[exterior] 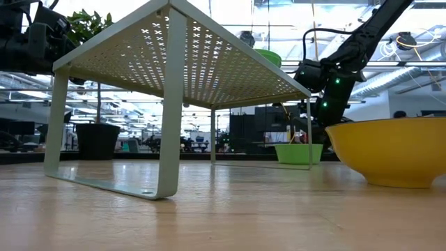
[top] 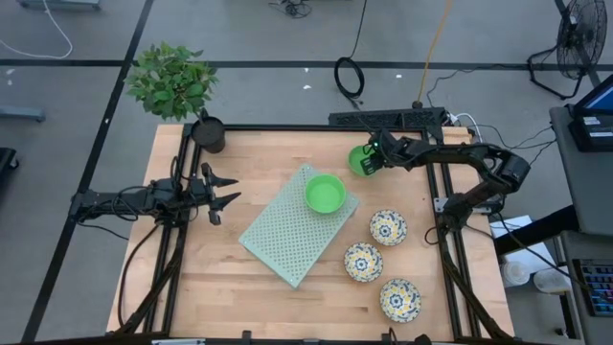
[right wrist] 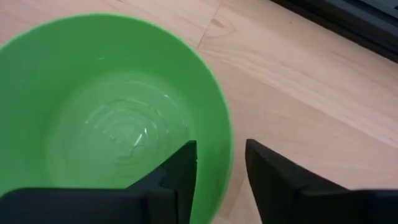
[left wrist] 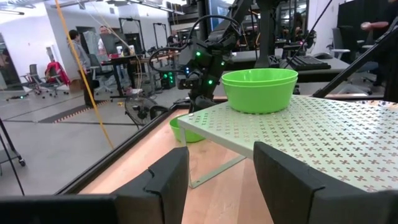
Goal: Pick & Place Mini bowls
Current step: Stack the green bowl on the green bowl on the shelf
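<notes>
A plain green mini bowl (top: 326,193) stands on the pale green perforated mat (top: 287,235), which is a raised shelf on legs (exterior: 171,104). A second green bowl (top: 359,161) (right wrist: 118,118) rests on the table near the far edge. My right gripper (top: 369,153) (right wrist: 221,168) hangs over it, open, with one finger inside the bowl and one outside its rim (right wrist: 224,134). Three floral bowls (top: 388,227) (top: 364,261) (top: 399,299) sit on the wood to the right of the mat. My left gripper (top: 225,192) (left wrist: 217,180) waits open to the left of the mat.
A black plant pot (top: 208,134) with a leafy plant stands at the table's far left corner. Black frame rails (top: 450,240) run along the table's edges. Bare wood (top: 201,278) lies near the front left. People stand in the room beyond (left wrist: 78,46).
</notes>
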